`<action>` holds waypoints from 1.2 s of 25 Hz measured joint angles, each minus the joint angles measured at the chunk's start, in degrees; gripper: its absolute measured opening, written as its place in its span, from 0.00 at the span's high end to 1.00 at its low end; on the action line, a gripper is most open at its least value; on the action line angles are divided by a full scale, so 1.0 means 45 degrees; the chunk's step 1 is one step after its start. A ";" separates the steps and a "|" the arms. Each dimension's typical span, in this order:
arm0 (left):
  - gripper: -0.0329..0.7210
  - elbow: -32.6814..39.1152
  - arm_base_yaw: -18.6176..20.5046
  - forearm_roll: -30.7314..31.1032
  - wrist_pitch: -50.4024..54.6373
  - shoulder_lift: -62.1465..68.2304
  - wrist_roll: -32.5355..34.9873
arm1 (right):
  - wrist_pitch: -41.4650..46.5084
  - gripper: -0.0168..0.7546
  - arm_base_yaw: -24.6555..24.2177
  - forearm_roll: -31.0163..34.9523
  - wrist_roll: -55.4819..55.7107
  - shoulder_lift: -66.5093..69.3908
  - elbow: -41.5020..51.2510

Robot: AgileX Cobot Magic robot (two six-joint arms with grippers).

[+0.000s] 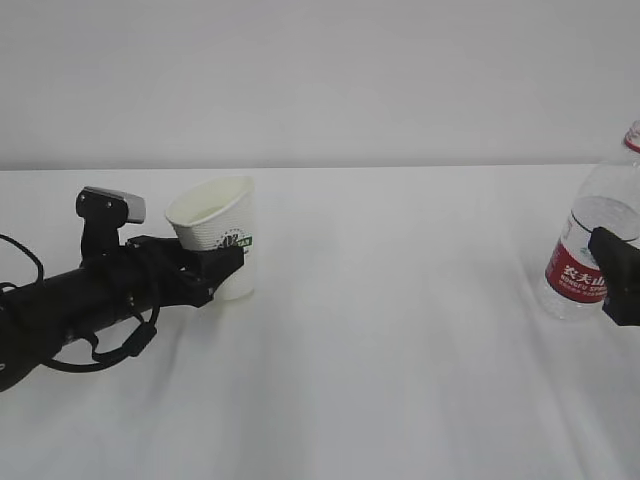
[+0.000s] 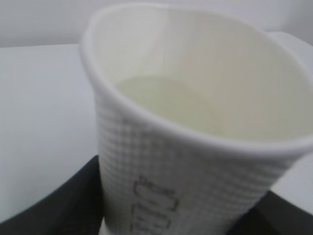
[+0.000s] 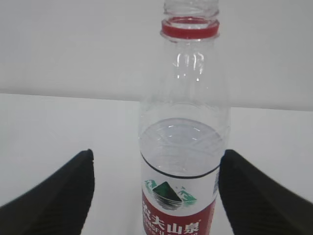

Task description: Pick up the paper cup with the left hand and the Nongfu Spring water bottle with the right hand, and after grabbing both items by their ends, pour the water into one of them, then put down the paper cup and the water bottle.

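Observation:
The white paper cup (image 1: 215, 235) with its green logo leans to the left, held at its lower half by my left gripper (image 1: 218, 272). In the left wrist view the cup (image 2: 195, 122) fills the frame, with a black finger against each side of it and my left gripper (image 2: 171, 213) shut on it. Its inside shows a pale round bottom; I cannot tell if liquid lies there. The Nongfu Spring water bottle (image 1: 590, 250) stands upright at the far right. Water (image 3: 178, 147) fills it to just above the label. My right gripper (image 3: 157, 154) is open around the bottle (image 3: 181, 161), with a gap on the left side.
A white table (image 1: 400, 350) runs to a pale wall behind. The left arm (image 1: 70, 305) with looped black cables lies low along the table at the left. Bare tabletop separates cup and bottle.

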 joint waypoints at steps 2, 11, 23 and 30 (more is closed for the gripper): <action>0.32 0.0000 0.0000 -0.0182 0.0000 0.0000 0.0110 | 0.0000 0.21 0.0000 0.0000 0.0000 0.0000 0.0000; 0.32 0.0415 0.0029 -0.2092 -0.0028 0.0000 0.1217 | 0.0000 0.21 0.0000 0.0000 0.0000 0.0000 0.0000; 0.32 0.0755 0.0029 -0.5443 -0.0034 0.0000 0.2282 | 0.0000 0.21 0.0000 0.0000 0.0027 0.0000 0.0000; 0.32 0.0755 0.0029 -0.6983 -0.0056 0.0000 0.2726 | 0.0000 0.21 0.0000 0.0000 0.0027 0.0000 0.0000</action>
